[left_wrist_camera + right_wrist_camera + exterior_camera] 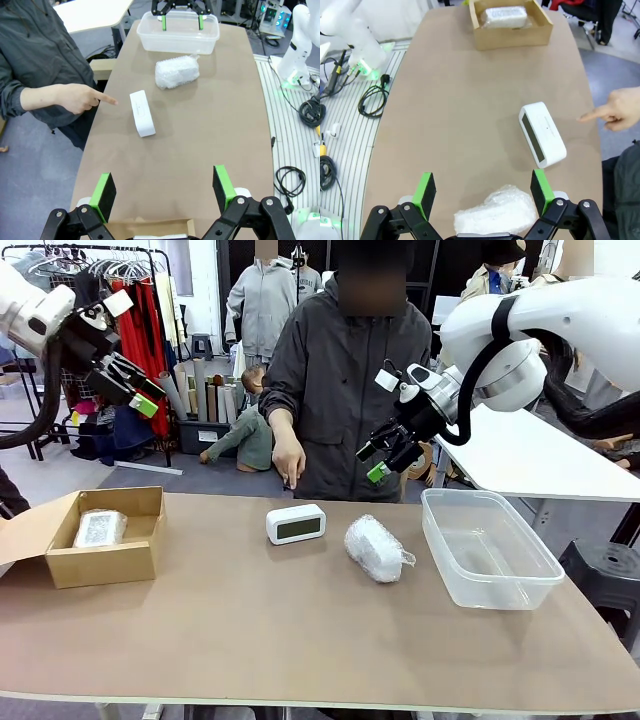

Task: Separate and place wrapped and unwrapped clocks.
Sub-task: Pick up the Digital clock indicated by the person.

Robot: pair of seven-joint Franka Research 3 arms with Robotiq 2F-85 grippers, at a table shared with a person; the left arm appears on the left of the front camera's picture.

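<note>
A bare white clock (296,524) with a dark screen stands mid-table; it also appears as the clock (142,113) and clock (543,134). A bubble-wrapped clock (375,548) lies just right of it, seen too as the wrapped lump (175,71) and wrapped lump (493,216). Another wrapped clock (100,528) rests inside the cardboard box (60,560), and shows as the wrapped clock (505,16). My left gripper (135,388) hangs open, high above the box. My right gripper (388,452) hangs open roughly above the wrapped lump. A person's hand (289,462) points a finger down near the bare clock.
A clear plastic tub (500,580) stands at the right, nothing in it. The box's flap hangs over the table's left edge. The person (345,380) stands at the far side. A white table (530,455) is behind on the right.
</note>
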